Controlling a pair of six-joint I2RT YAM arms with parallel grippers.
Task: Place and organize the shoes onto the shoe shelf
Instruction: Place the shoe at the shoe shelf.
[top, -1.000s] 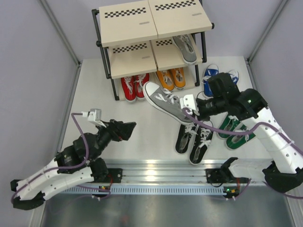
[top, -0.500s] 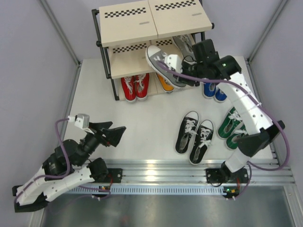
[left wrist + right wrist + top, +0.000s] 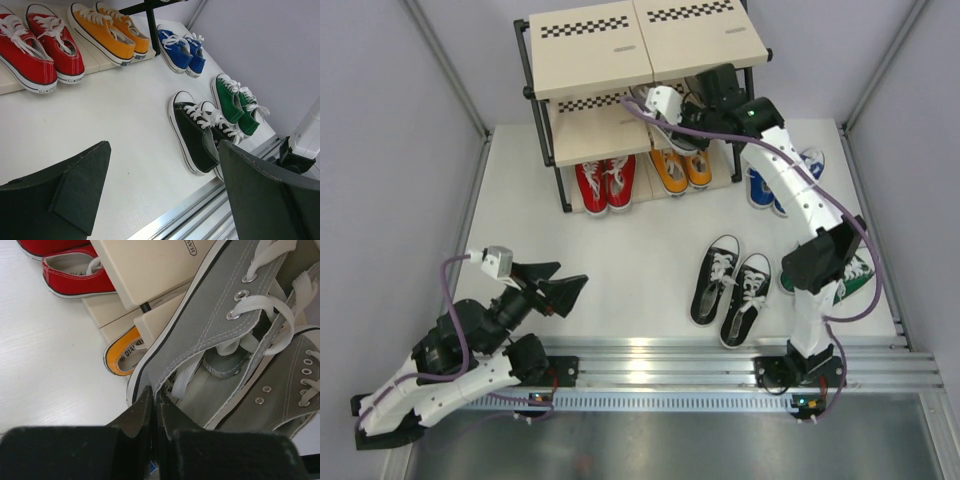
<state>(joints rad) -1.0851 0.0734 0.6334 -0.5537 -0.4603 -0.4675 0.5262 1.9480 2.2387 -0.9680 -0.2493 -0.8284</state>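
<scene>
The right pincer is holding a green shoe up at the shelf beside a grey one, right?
No, the held shoe in the right pincer is grey, not green. The right wrist view shows it pinched at the shelf beside the other grey shoe.

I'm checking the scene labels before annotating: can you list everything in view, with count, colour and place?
Shelf: one, black frame with beige boards, back of table.
Grey shoes: two, grey, middle tier's right side, one of them gripped.
Red shoes: two, red, bottom tier, left.
Orange shoes: two, orange, bottom tier, right.
Blue shoes: two, blue, on table right of shelf.
Black shoes: two, black, on table, front centre.
Green shoes: two, green, on table right of the black pair.
Table: one, white, under everything.
Left gripper: one, black, open and empty, front left.
Right gripper: one, black, shut on a grey shoe's edge at the shelf.
</scene>
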